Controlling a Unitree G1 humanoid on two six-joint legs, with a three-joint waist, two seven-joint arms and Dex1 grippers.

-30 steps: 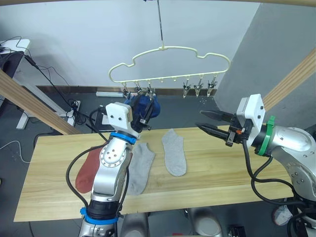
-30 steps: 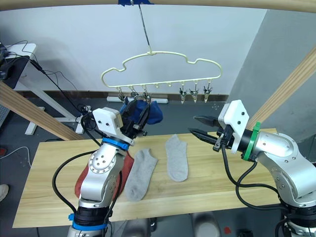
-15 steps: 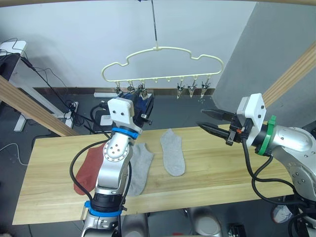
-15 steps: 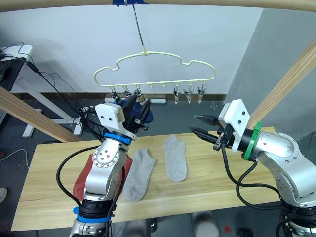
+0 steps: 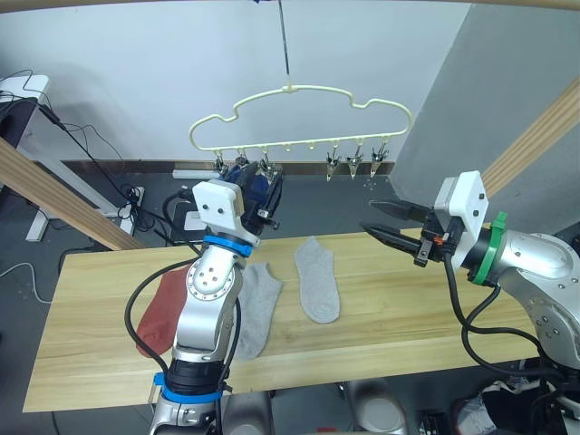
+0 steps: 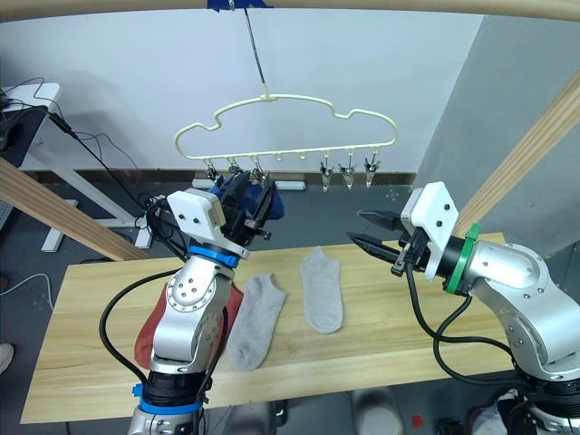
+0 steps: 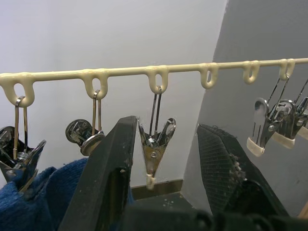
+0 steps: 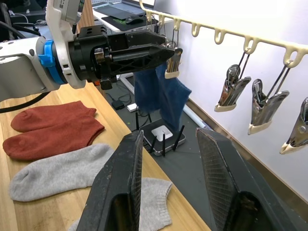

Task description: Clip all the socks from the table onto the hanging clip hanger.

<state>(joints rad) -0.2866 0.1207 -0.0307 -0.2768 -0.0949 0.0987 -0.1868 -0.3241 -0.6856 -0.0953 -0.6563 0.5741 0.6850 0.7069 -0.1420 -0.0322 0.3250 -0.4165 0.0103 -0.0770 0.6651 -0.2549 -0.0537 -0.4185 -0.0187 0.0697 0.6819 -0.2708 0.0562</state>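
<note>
The pale yellow clip hanger (image 5: 299, 88) hangs by its hook beyond the table's back edge. Blue socks (image 5: 255, 188) hang from its leftmost clips. My left gripper (image 5: 265, 181) is raised to that row. It is open in the left wrist view, with a free metal clip (image 7: 155, 144) hanging between its fingers (image 7: 115, 159) and the blue fabric (image 7: 33, 192) beside them. Two light grey socks (image 5: 317, 279) (image 5: 256, 304) and rust-red socks (image 5: 163, 308) lie flat on the table. My right gripper (image 5: 376, 222) hovers open over the table's right part, holding nothing.
Slanted wooden posts stand at the left (image 5: 54, 190) and right (image 5: 535, 140). A wooden rail with blue tape (image 6: 231, 4) carries the hook. Three more clips (image 5: 358, 161) hang at the hanger's right end. Cables and a power strip (image 5: 136, 195) lie on the floor behind.
The camera shifted a little. My left gripper has turned more upright under the left clips, and the blue sock now hangs behind it. The right arm has stayed in place.
</note>
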